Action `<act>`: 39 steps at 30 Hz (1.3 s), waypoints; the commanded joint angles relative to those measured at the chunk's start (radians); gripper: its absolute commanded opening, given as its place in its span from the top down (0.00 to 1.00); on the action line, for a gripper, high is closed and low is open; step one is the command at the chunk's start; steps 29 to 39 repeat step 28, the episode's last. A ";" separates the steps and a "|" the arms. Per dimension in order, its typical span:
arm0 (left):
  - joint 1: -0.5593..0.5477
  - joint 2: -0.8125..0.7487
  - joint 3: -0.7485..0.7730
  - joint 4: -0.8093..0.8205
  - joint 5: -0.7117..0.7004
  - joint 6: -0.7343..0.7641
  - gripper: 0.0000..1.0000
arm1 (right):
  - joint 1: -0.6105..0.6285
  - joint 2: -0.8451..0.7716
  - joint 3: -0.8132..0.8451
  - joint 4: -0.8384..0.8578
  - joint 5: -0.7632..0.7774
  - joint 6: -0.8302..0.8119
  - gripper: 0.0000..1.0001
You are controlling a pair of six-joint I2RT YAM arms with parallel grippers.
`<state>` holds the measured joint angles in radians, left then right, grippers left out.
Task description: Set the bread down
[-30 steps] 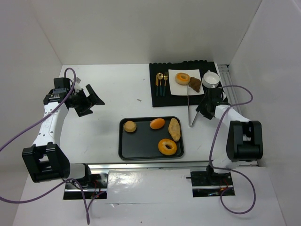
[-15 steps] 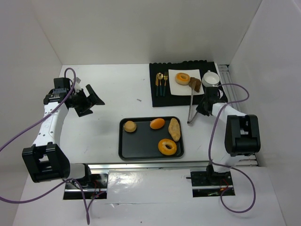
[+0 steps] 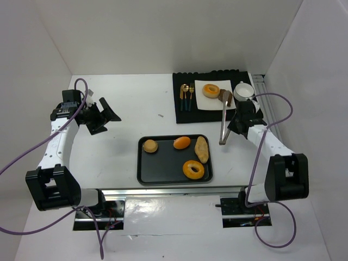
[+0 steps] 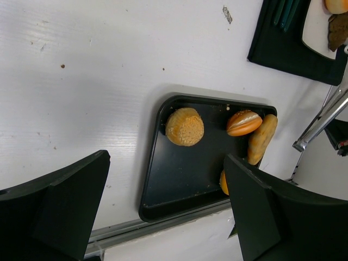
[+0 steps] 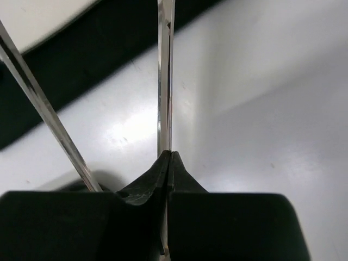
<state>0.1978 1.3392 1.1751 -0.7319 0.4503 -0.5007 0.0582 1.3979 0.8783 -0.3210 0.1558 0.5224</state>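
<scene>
Steel tongs (image 3: 223,122) lie slanted over the white worktop (image 3: 130,103), with the hinge end near the right rim of the black tray (image 3: 163,166) and the tips up at the white plate (image 3: 202,102). Right claw (image 5: 169,156) is pressed together on one arm of the tongs, a thin metal strip pinched between its black fingers. The second arm stands free to the left of it in the right wrist view. Tong tips end at a brown piece of bread (image 3: 226,98) on the right side of the plate; whether they touch it cannot be told from above. Glazed ring (image 3: 211,90) sits on the same plate, just left of the brown piece of bread. Plate rests on a black mat (image 3: 185,111) at the far right of the worktop, with cutlery (image 3: 186,97) on the mat to its left and a white cup (image 3: 244,90) at its right corner. Tray carries four breads. Round bun (image 4: 185,126) and orange bun (image 4: 244,123) are along the far edge, long roll (image 4: 262,138) runs along the right side, and a second ring (image 3: 193,169) is near the front right corner. Left claw (image 3: 106,120) hangs over the far left of the worktop, well apart from the tray, with its fingers spread wide. The tray shows in the gap between them in the left wrist view.
</scene>
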 commanded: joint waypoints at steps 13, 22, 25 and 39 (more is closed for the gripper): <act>0.003 -0.038 -0.019 0.026 0.033 0.011 0.00 | 0.026 -0.171 -0.041 -0.205 0.181 -0.009 0.00; 0.003 -0.038 -0.019 0.026 0.033 0.011 0.00 | 0.026 -0.224 0.129 -0.290 0.278 0.001 0.00; 0.003 -0.038 -0.019 0.026 0.033 0.011 0.00 | 0.026 -0.253 0.129 -0.290 0.316 0.011 0.00; 0.003 -0.038 -0.019 0.026 0.042 0.011 0.00 | 0.026 -0.292 0.103 -0.280 0.330 0.002 0.00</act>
